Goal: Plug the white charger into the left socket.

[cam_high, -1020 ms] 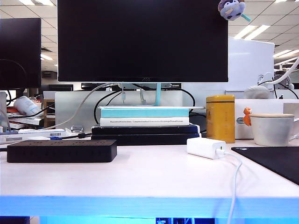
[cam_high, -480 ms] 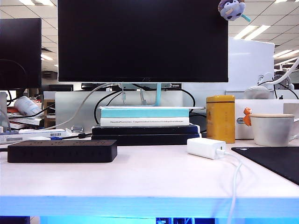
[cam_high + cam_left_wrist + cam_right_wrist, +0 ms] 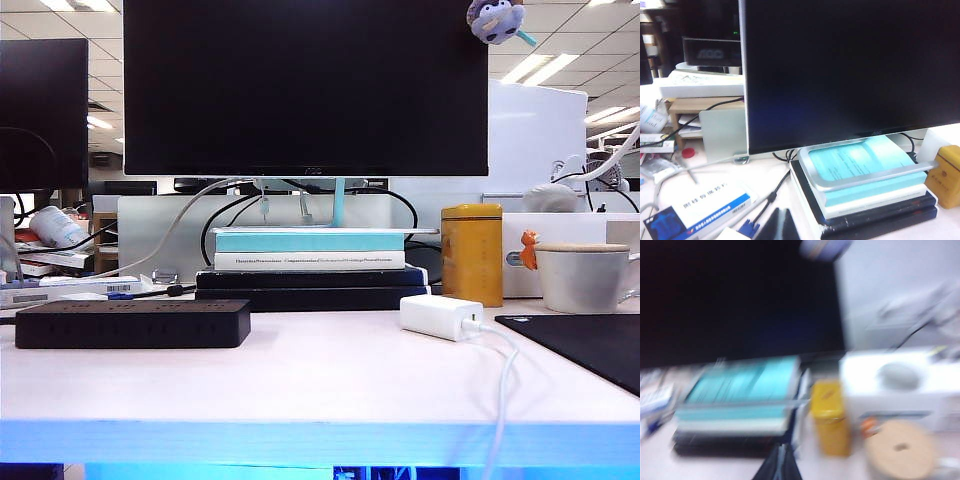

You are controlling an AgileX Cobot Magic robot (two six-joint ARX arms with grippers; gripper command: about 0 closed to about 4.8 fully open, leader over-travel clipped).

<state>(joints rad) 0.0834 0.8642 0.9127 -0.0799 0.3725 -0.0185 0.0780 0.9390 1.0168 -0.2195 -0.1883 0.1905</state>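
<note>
We find nothing changed on the table: white charger remains at 3 o'clock of the power strip, unplugged, while left gripper and right gripper are closed, empty.

A pale desk with a blue-lit front edge carries a big dark monitor, its stand resting on a stack of books, the top one teal. A second dark screen stands at the far left, and a white partition rises behind on the right. Overhead, a tiled ceiling holds bright light panels, and grey and black cables trail behind the stand.
</note>
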